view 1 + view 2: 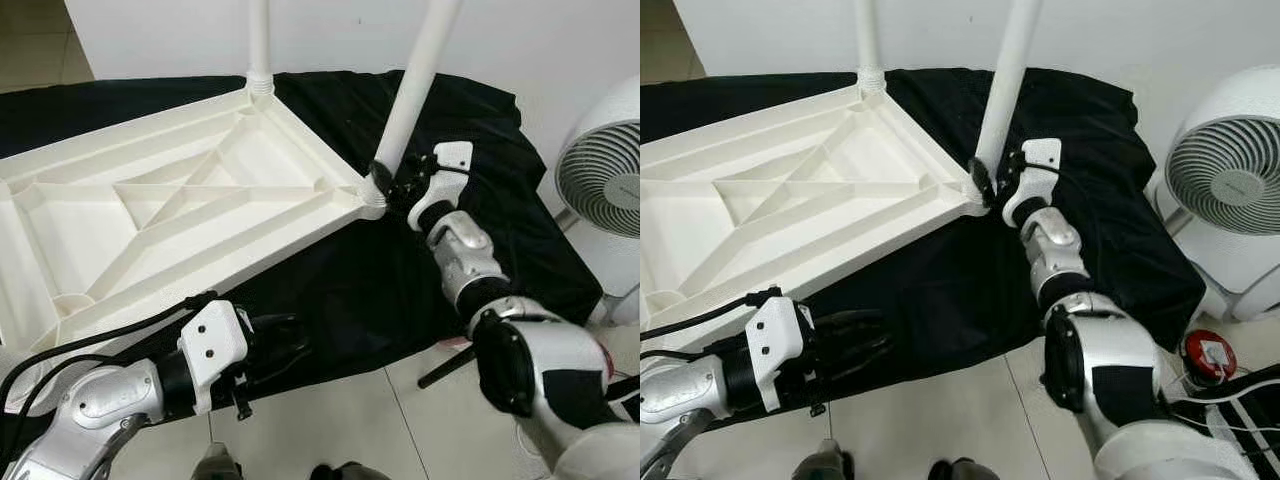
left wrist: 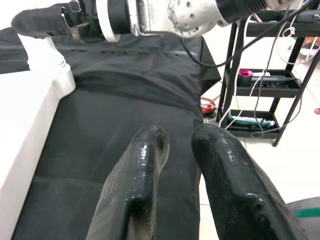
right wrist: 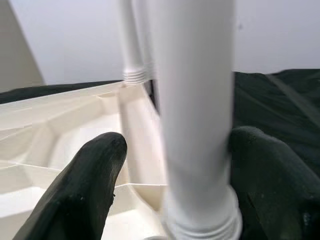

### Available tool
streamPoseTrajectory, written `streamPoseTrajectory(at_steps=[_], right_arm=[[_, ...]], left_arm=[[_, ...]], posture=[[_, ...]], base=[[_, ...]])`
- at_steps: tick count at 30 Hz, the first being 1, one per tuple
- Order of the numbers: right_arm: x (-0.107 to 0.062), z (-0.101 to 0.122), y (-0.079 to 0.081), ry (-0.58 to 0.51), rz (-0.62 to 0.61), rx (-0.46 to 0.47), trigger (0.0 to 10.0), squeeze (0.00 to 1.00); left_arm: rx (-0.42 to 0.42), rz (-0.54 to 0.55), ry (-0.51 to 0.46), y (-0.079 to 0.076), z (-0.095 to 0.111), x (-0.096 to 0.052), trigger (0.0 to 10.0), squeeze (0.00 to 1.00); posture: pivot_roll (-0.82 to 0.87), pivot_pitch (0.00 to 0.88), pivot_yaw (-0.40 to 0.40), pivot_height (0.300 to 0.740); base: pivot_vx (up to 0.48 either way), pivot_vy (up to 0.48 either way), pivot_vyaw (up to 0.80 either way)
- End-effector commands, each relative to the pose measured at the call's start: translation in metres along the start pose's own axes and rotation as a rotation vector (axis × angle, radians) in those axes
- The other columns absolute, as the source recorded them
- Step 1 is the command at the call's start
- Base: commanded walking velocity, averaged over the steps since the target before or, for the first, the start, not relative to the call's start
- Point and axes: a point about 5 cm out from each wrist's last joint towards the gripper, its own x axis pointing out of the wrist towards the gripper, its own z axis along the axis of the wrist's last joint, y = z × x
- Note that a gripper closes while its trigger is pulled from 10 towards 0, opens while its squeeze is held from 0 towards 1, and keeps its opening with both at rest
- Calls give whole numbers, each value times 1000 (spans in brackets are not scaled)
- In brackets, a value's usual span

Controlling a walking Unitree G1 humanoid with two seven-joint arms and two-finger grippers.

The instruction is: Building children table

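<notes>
The white plastic tabletop (image 1: 60, 225) lies upside down on a black cloth (image 1: 380, 290). One white leg (image 1: 259, 40) stands upright in the far corner socket. A second white leg (image 1: 415, 80) leans in the near right corner socket. My right gripper (image 1: 385, 185) is at the base of that leaning leg, open, with a finger on each side. In the right wrist view one finger (image 3: 270, 185) touches the leg (image 3: 195, 100) and the other finger (image 3: 85, 185) stands a little off it. My left gripper (image 1: 290, 345) hovers low at the cloth's front edge, fingers (image 2: 145, 165) slightly apart and holding nothing.
A white floor fan (image 1: 1230, 180) stands to the right, close to the cloth's edge. A small red object (image 1: 1208, 357) lies on the tiled floor below it. A black wire shelf rack (image 2: 265, 85) with cables stands further right. A white wall runs behind.
</notes>
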Motion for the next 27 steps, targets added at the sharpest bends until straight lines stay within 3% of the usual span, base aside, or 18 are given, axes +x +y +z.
streamPoseTrajectory(at_steps=[1,9,10,17,19,21,25,27], right_arm=[[-2,1,2,-32,31,9,10000,0],[-12,-5,19,-91,158,40,10000,0],[-19,-9,24,-93,189,56,10000,0],[-33,-15,33,-98,249,74,10000,0],[-39,-16,36,-96,266,87,10000,0],[-41,-16,37,-97,271,91,10000,0],[-44,-11,40,-108,263,100,10000,0],[-44,-11,41,-108,264,100,10000,0]], left_arm=[[-4,-3,12,-1,0,-3,10000,0],[12,24,95,15,-22,-17,10000,0],[23,52,121,26,-30,-24,10000,0],[39,92,156,48,-39,-36,10000,0],[47,113,178,62,-45,-43,10000,0],[59,121,192,68,-47,-46,10000,0],[113,188,213,97,-57,-52,10000,0],[114,198,213,99,-58,-52,10000,0]], posture=[[240,129,-96,740],[235,115,-107,740],[229,110,-110,740],[217,99,-115,740],[211,98,-116,740],[202,97,-115,740],[190,90,-115,740],[190,90,-115,740]], base=[[0,0,0],[0,0,0],[0,0,0],[0,0,0],[0,0,0],[0,0,0],[0,0,0],[0,0,0]])
